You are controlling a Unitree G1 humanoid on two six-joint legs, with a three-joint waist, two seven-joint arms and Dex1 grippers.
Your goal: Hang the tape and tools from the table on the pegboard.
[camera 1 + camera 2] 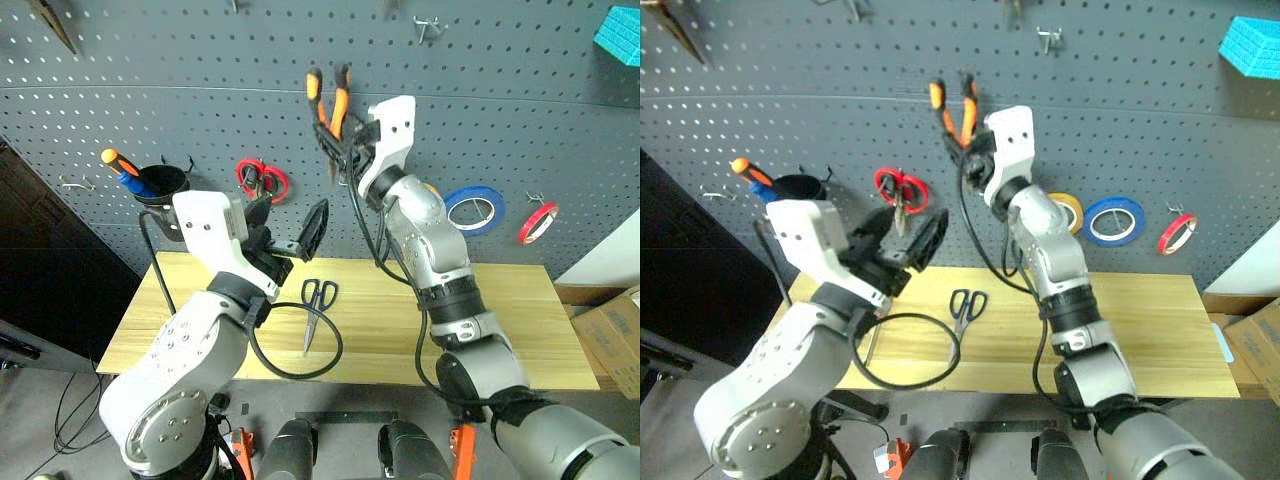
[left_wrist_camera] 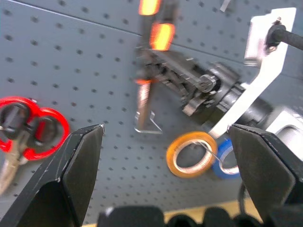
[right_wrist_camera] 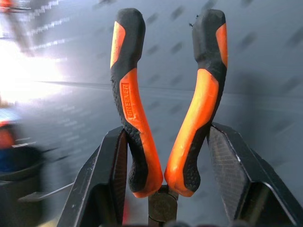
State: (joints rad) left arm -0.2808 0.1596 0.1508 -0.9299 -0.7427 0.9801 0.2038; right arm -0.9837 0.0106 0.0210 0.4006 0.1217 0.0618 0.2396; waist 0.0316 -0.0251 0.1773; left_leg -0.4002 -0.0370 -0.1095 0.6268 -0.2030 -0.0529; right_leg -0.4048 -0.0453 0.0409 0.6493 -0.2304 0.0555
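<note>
The pliers [image 1: 335, 105] sit clamped in the right gripper [image 1: 345, 150], raised in front of the pegboard [image 1: 180, 90]. The right wrist view shows both black fingers pressing the lower ends of the orange-and-black handles. Their long axis runs roughly upright, handles toward twelve o'clock of the gripper, nose sticking out below the fingers. The coming move, as I judge it, turns on lining the gap between the handles up with a hook; a bare hook [image 1: 428, 28] sticks out at about one o'clock from the pliers, some way off. How near the pliers are to the board I cannot tell.

The left gripper [image 1: 290, 235] hangs at about seven o'clock from the pliers, its fingers spread wide and empty — clearly the farther arm from that hook.

On the table [image 1: 500, 310] lie one pair of blue-handled scissors [image 1: 317, 300], at six o'clock from the pliers, blades pointing toward the near edge.

Already on the board: one red tape ring [image 1: 537, 222], one blue roll [image 1: 475, 209], one yellow roll [image 1: 1065, 212], one pair of red-handled scissors [image 1: 262, 180] — and a black cup [image 1: 160, 185] holding one orange-and-blue-handled tool [image 1: 122, 168].
</note>
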